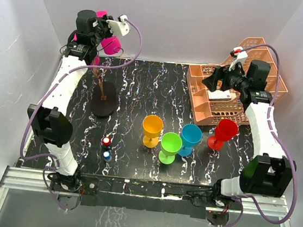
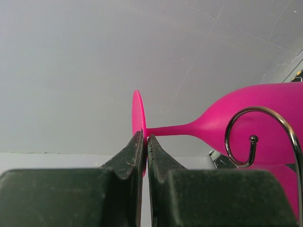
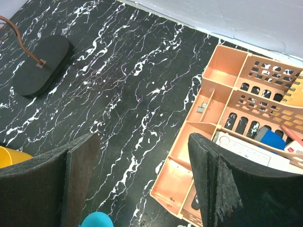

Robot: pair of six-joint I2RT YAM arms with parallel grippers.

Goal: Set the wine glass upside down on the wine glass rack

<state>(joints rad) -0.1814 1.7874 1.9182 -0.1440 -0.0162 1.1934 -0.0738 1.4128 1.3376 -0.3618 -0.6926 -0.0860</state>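
Observation:
A pink wine glass (image 1: 111, 44) hangs in the air at the back left, roughly upside down. My left gripper (image 2: 145, 139) is shut on the edge of its round foot (image 2: 138, 113); stem and bowl (image 2: 246, 118) hang down below it. A curled wire arm of the wine glass rack (image 2: 265, 137) sits right in front of the bowl. The rack's slim stem (image 1: 99, 77) rises from its black oval base (image 1: 104, 103) below the glass. My right gripper (image 3: 142, 142) hovers open and empty over the table beside the peach basket, and the rack base (image 3: 45, 64) shows far left.
A peach plastic basket (image 1: 235, 96) with boxes in it stands at the back right. Yellow (image 1: 152, 129), green (image 1: 170, 147), blue (image 1: 190, 137) and red (image 1: 223, 132) glasses stand mid-table. Two small caps, red (image 1: 106, 140) and blue (image 1: 106, 155), lie front left.

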